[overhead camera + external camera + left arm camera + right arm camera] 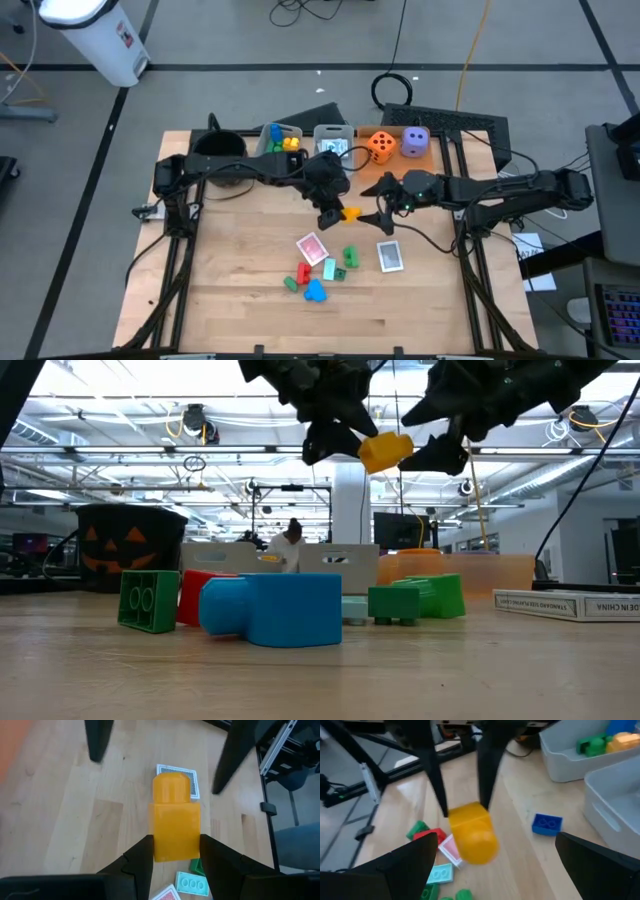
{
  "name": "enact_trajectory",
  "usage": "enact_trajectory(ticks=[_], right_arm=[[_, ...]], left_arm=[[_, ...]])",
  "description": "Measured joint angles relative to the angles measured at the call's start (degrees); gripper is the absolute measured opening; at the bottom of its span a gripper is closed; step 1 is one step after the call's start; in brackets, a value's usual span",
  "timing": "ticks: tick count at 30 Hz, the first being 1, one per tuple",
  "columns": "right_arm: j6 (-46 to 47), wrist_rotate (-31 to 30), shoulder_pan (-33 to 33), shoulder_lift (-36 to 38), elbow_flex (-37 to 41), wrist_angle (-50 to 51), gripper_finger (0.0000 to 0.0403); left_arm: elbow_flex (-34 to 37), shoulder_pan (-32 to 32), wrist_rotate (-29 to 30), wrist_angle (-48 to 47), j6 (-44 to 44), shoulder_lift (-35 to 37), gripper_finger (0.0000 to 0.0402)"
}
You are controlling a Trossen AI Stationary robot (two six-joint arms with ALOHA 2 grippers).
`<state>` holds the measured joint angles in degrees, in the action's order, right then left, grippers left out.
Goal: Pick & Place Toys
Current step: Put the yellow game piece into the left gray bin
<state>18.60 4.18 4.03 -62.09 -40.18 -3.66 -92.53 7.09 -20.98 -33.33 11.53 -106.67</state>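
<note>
My left gripper (338, 212) is shut on a yellow block (350, 213) above the middle of the table. The block also shows in the low view (385, 450), well above the table. My right gripper (373, 206) is wide open and faces it from the table's right. Its fingers (97, 742) stand apart on either side of the block's stud end without touching it. Loose toys lie on the table nearer the front: a red card (312, 247), a second card (390, 256), green blocks (348, 257), a red block (303, 272) and a blue block (316, 291). My left gripper pinches the yellow block's two flat sides (172, 845) between its two fingers (145, 852), at the end away from the round stud (171, 787). The fingers slant down from the table's left. The block juts past the fingertips toward my right gripper, lifted clear of the table.
At the table's back stand a clear bin (280, 140) with coloured blocks, a second clear bin (333, 142), an orange tray (398, 160) with an orange die (380, 146) and a purple die (415, 141), and a black pot (220, 150). A blue block (547, 824) lies near the bins.
</note>
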Motion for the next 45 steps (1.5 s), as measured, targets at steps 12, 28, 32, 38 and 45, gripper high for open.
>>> enact_trajectory(ticks=[12, 28, 32, 38, 45], right_arm=[[1.3, 2.5, -0.1, -0.8, 0.0, -2.2, 0.0394], [1.8, 3.4, -0.3, -0.8, 0.0, -2.2, 0.0393], [3.3, 3.4, 0.6, -0.4, 0.0, -2.2, 0.0393], [4.9, 3.5, 0.9, -0.1, 0.0, -2.3, 0.0393], [6.2, 3.4, 0.9, -0.1, 0.0, -4.8, 0.0393]], left_arm=[[0.0, 0.0, -2.0, 3.0, -1.0, 0.0, 0.0154], [0.0, 0.6, -3.0, 8.3, -0.1, 0.0, 0.0154], [0.0, 1.7, -3.0, 8.5, 0.9, 0.0, 0.0154], [0.0, 2.4, -3.1, 11.9, 1.6, 0.0, 0.0154], [0.0, 3.0, -5.0, 15.9, 3.5, 0.0, 0.0154]])
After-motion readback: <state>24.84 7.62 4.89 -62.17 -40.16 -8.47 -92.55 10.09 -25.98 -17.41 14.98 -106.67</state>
